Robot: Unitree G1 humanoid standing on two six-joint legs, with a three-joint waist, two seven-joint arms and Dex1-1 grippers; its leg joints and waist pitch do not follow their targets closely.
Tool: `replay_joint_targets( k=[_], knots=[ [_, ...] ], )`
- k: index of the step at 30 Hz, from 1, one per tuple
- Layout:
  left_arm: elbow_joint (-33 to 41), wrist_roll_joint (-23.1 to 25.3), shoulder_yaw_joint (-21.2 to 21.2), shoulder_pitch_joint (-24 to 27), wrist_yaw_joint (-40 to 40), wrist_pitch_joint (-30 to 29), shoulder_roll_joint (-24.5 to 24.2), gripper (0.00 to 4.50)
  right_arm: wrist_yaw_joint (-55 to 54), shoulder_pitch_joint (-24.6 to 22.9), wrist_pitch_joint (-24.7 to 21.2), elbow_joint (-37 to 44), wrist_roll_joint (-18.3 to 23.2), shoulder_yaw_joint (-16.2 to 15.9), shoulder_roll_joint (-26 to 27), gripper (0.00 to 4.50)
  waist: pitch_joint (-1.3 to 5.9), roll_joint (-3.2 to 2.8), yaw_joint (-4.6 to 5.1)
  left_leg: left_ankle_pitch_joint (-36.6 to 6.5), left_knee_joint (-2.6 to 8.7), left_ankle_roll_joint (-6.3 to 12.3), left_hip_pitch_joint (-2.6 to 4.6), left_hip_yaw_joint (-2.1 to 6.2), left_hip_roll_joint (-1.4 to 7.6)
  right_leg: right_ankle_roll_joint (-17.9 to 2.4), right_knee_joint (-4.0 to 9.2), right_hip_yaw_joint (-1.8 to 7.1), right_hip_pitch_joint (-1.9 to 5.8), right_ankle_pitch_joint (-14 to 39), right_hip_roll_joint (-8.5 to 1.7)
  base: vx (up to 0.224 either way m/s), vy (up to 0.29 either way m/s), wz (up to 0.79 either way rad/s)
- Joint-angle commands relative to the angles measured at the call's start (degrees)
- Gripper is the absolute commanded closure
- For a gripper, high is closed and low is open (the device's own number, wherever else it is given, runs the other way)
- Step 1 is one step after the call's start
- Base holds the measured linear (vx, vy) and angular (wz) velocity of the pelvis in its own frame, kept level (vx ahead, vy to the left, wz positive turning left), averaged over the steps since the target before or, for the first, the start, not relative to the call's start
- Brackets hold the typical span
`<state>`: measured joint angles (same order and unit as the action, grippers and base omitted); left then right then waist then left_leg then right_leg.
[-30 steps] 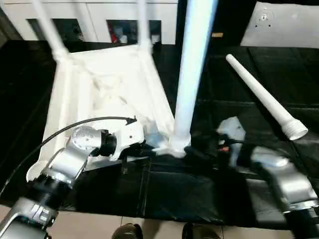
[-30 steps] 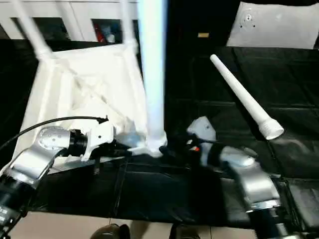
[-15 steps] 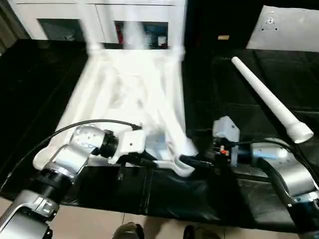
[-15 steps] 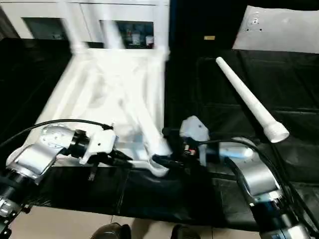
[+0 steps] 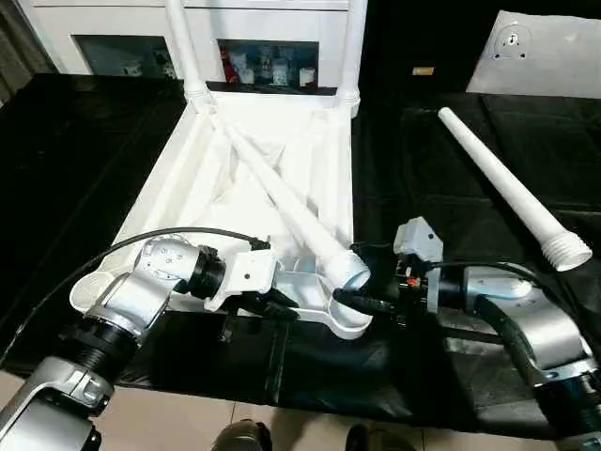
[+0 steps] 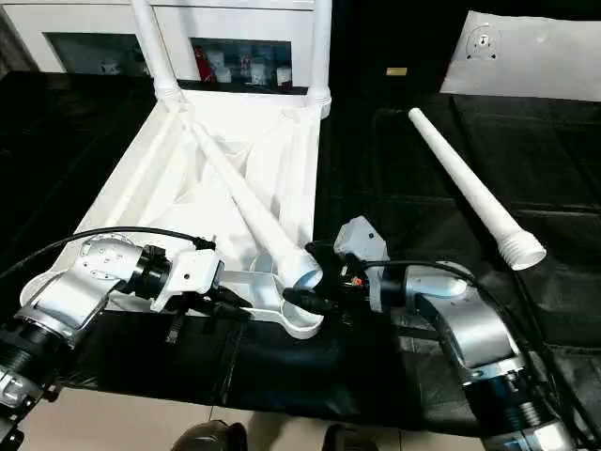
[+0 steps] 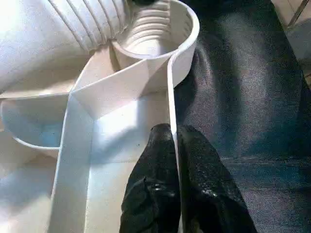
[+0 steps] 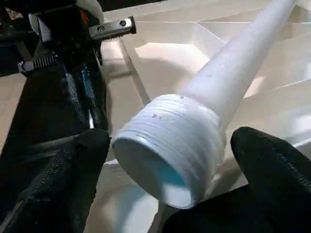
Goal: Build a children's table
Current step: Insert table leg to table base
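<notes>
Pinching tabletop [image 5: 254,178] rim with left fingers [image 7: 160,194], spreading right fingers [image 8: 63,179] around fallen leg [image 5: 291,207]; needing upright threaded end over corner socket [image 7: 153,34].

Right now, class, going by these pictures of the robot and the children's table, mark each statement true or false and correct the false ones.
1. Two legs stand upright in the far sockets. True.
2. The left pincer is shut on the tabletop's rim. True.
3. A third leg stands upright in the near socket. False: it lies tilted across the tabletop's ribbed underside.
4. The fourth leg lies on the tabletop. False: it lies apart, on the black cloth.
5. The right pincer is shut. False: open around the leg's threaded end.
</notes>
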<state>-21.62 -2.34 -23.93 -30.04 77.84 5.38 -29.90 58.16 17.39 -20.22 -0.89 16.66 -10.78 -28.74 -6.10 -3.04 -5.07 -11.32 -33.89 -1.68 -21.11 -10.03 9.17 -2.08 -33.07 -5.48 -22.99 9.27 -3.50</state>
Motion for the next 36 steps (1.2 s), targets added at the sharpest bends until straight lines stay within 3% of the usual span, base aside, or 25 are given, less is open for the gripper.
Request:
replay_joint_targets(
  k=[1, 5, 9, 10, 11, 12, 14, 15, 18, 19, 21, 24, 25, 26, 28, 30, 31, 36],
  knots=[
    [0.5, 2.0, -2.0, 0.9, 0.7, 0.5, 0.1, 4.50, 1.2, 0.2, -2.4, 2.9, 2.0, 1.5, -1.4, 0.03, 4.51, 0.10, 0.28, -7.6, 3.83, 4.36, 0.76, 1.54, 4.73, -12.5, 3.19, 4.02, 3.38, 11.9, -5.74, 0.000, 0.000, 0.00],
    [1.4, 3.2, -1.2, 1.5, -2.7, -0.3, 0.2, 4.50, 7.1, 0.7, -10.2, 8.6, 8.8, 2.5, -6.1, 0.03, 4.63, 0.31, 0.21, -7.6, 3.74, 5.10, 0.68, 1.52, 4.67, -12.2, 3.25, 3.92, 3.56, 12.6, -5.72, 0.000, 0.000, 0.00],
    [3.3, 1.8, 0.0, 2.2, -4.1, -3.9, 0.8, 4.50, 7.6, 2.6, -14.1, 11.2, 11.5, 3.9, -7.5, 0.03, 4.53, 0.36, 0.04, -8.5, 3.70, 4.26, 0.91, 1.51, 4.64, -11.0, 3.84, 3.88, 3.33, 18.0, -5.84, 0.000, 0.000, 0.00],
    [4.6, 0.7, 0.4, 2.6, -3.5, -4.8, 0.7, 4.50, 5.3, 4.2, -14.5, 10.9, 10.7, 4.2, -6.2, 0.03, 4.46, 0.34, 0.08, -8.8, 3.70, 4.16, 0.89, 1.49, 4.57, -10.6, 4.01, 3.86, 3.22, 19.0, -5.80, 0.000, 0.000, 0.00],
    [6.5, -0.7, 1.0, 3.2, -3.0, -6.2, 0.4, 4.06, 0.9, 6.7, -15.3, 10.0, 8.6, 4.2, -3.8, 0.00, 4.69, 0.09, 0.35, -8.3, 3.73, 3.14, 0.80, 1.67, 4.58, -10.5, 3.80, 3.79, 3.15, 19.2, -5.81, 0.000, 0.000, 0.00],
    [7.0, -1.0, 1.1, 3.4, -3.0, -6.6, 0.4, 3.95, -0.2, 7.3, -15.6, 9.7, 8.0, 4.1, -3.2, 0.00, 4.69, 0.29, 0.59, -7.9, 3.83, 2.63, 0.67, 1.76, 4.54, -10.7, 3.55, 3.75, 3.12, 18.6, -5.75, 0.000, 0.000, 0.00],
    [8.9, -1.8, 1.6, 4.0, -2.8, -8.2, -0.1, 3.95, -5.5, 10.5, -18.0, 8.4, 5.6, 3.4, -0.6, 0.00, 4.89, 0.10, 0.94, -7.5, 3.81, 2.10, 0.87, 1.69, 4.41, -11.0, 3.55, 3.80, 2.98, 17.7, -5.63, 0.000, 0.000, 0.00],
    [9.8, -1.7, 1.7, 4.3, -3.0, -8.4, -0.6, 3.92, -8.3, 12.4, -20.1, 7.6, 4.2, 2.5, 1.1, 0.00, 5.04, -0.08, 0.98, -7.1, 3.63, 1.97, 1.09, 1.54, 4.39, -11.4, 3.45, 3.94, 2.92, 16.0, -5.63, 0.000, 0.000, 0.00],
    [13.0, -1.8, 2.5, 5.5, -3.9, -10.4, -2.0, 3.63, -15.1, 18.4, -27.7, 4.6, 2.9, 0.4, 5.8, 0.00, 5.38, -0.42, 1.59, -5.0, 3.52, 1.50, 0.66, 1.69, 4.11, -12.4, 2.57, 3.81, 3.29, 12.3, -5.33, 0.000, 0.000, 0.00],
    [14.8, -1.9, 3.0, 6.1, -4.4, -12.0, -2.6, 3.55, -17.7, 21.6, -32.4, 2.6, 0.0, -1.8, 6.8, 0.00, 5.45, -0.45, 1.67, -4.4, 3.40, 1.28, 0.70, 1.63, 4.14, -12.6, 2.42, 3.83, 3.26, 11.0, -5.27, 0.000, 0.000, 0.00],
    [15.9, -1.7, 3.4, 6.4, -4.8, -12.8, -3.0, 3.34, -19.4, 23.8, -35.2, 1.0, -1.5, -2.9, 7.6, 0.00, 5.34, -0.42, 1.78, -4.2, 3.34, 1.12, 0.56, 1.46, 4.00, -12.9, 2.36, 3.95, 3.26, 10.0, -5.17, 0.000, 0.000, 0.00],
    [19.0, -1.6, 4.0, 7.4, -4.8, -16.5, -4.4, 3.18, -18.0, 27.9, -38.2, -2.8, -0.1, -4.1, 9.5, 0.00, 5.45, -0.60, 1.73, -5.7, 3.24, 0.33, 0.67, 1.52, 4.08, -12.7, 2.18, 3.98, 3.42, 11.2, -5.37, 0.000, 0.000, 0.00],
    [21.2, -1.9, 4.3, 8.1, -4.8, -18.7, -5.3, 3.10, -17.7, 30.7, -40.1, -5.8, -0.6, -5.3, 10.7, 0.00, 5.32, -0.36, 1.73, -6.1, 3.29, 0.31, 0.71, 1.37, 4.05, -12.1, 2.52, 3.99, 3.33, 12.1, -5.20, 0.000, 0.000, 0.00],
    [21.2, -1.9, 4.4, 8.2, -4.8, -18.8, -5.3, 3.10, -17.7, 30.7, -40.2, -5.9, -0.6, -5.4, 10.7, 0.00, 5.49, -0.57, 1.72, -6.1, 3.22, -0.09, 0.91, 1.52, 4.16, -12.5, 2.13, 4.00, 3.32, 11.8, -5.33, 0.000, 0.000, 0.00],
    [23.5, -2.2, 4.6, 8.6, -5.1, -20.7, -6.1, 3.10, -16.5, 33.0, -41.9, -8.5, -1.6, -8.5, 10.8, 0.00, 5.20, -0.07, 1.81, -7.6, 3.33, -0.55, 0.85, 1.38, 4.11, -12.0, 2.60, 4.07, 3.21, 14.3, -5.24, 0.000, 0.000, 0.00],
    [24.6, -2.7, 4.8, 8.8, -5.6, -22.1, -6.3, 3.10, -16.1, 33.9, -42.9, -9.6, -1.8, -10.1, 10.8, 0.00, 5.01, -0.37, 1.66, -9.0, 3.25, -1.26, 0.98, 1.44, 4.07, -11.4, 2.69, 4.15, 3.06, 17.0, -5.31, 0.000, 0.000, 0.00],
    [25.9, -3.1, 5.0, 9.0, -5.7, -23.5, -6.5, 3.08, -15.8, 34.6, -43.7, -10.5, -2.2, -11.3, 10.8, 0.18, 5.17, -0.15, 1.65, -9.0, 3.22, -1.36, 1.01, 1.37, 4.06, -11.2, 2.67, 4.16, 3.13, 17.3, -5.33, 0.000, 0.000, 0.00],
    [29.4, -4.1, 5.7, 9.2, -6.2, -27.9, -7.5, 3.06, -14.1, 36.2, -44.5, -15.6, -4.2, -15.7, 11.1, 0.51, 5.17, -0.25, 1.63, -9.3, 3.14, -1.74, 0.75, 1.53, 3.90, -10.3, 2.81, 4.11, 3.16, 18.9, -5.33, 0.000, 0.000, 0.00]
  ],
)
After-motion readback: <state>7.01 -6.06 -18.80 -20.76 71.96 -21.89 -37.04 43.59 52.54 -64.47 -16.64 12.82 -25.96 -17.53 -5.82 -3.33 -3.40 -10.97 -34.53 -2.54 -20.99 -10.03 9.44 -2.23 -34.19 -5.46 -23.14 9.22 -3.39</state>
